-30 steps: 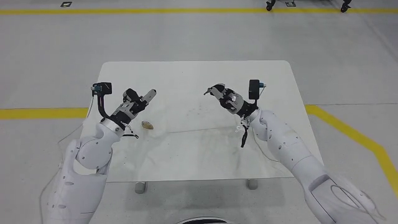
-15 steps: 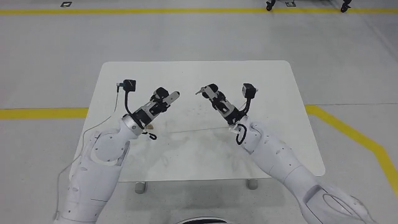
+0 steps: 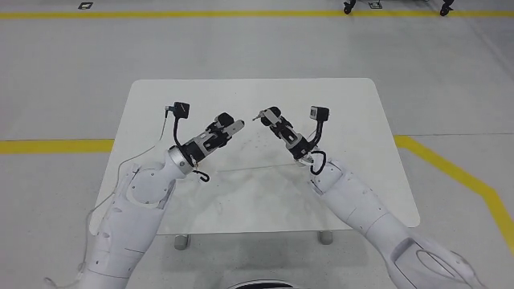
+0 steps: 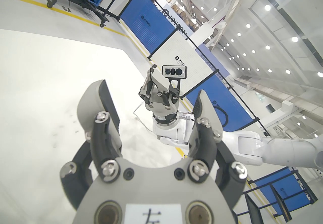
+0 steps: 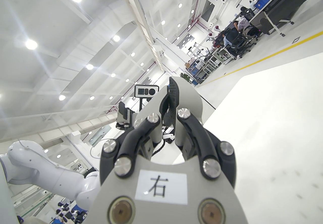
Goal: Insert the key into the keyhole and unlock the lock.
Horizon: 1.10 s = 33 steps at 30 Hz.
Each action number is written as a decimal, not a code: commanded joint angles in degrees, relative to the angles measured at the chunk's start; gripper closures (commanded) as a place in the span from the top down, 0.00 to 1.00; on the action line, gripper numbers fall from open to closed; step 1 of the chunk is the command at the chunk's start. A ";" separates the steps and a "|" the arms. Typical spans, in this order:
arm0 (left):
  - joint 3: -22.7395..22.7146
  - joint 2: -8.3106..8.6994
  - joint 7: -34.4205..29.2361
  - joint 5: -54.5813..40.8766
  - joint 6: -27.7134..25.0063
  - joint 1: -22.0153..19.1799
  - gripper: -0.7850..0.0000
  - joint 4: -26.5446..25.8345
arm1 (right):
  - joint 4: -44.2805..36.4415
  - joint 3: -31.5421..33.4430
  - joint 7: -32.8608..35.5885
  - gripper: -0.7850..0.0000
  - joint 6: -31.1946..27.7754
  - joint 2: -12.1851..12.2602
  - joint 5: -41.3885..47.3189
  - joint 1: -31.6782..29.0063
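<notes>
**Both grippers face each other over the table**

In your top view the 2 grippers face each other above the middle of the white table (image 3: 345, 104), close together but not touching.

Your left gripper (image 3: 230, 122) sits just left of the frame's centre and points up and to the right. Its own wrist view shows its 2 fingers (image 4: 101, 98) spread wide, with nothing between the black pads.

Your right gripper (image 3: 263, 117) sits just right of centre and points up and to the left. Its fingers (image 5: 174, 93) are pinched together. A thin grey sliver that looks like the key (image 3: 256, 116) pokes out of its tip toward the left gripper, though it is too small for you to be sure.

In the left wrist view the right gripper stands mid-frame, between the left fingers. You cannot tell from these views where the lock lies.
</notes>
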 commanded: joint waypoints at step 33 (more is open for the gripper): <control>2.73 -0.10 3.95 3.64 2.03 -1.10 0.02 2.17 | 1.34 3.39 18.95 0.00 0.00 -3.68 9.92 0.00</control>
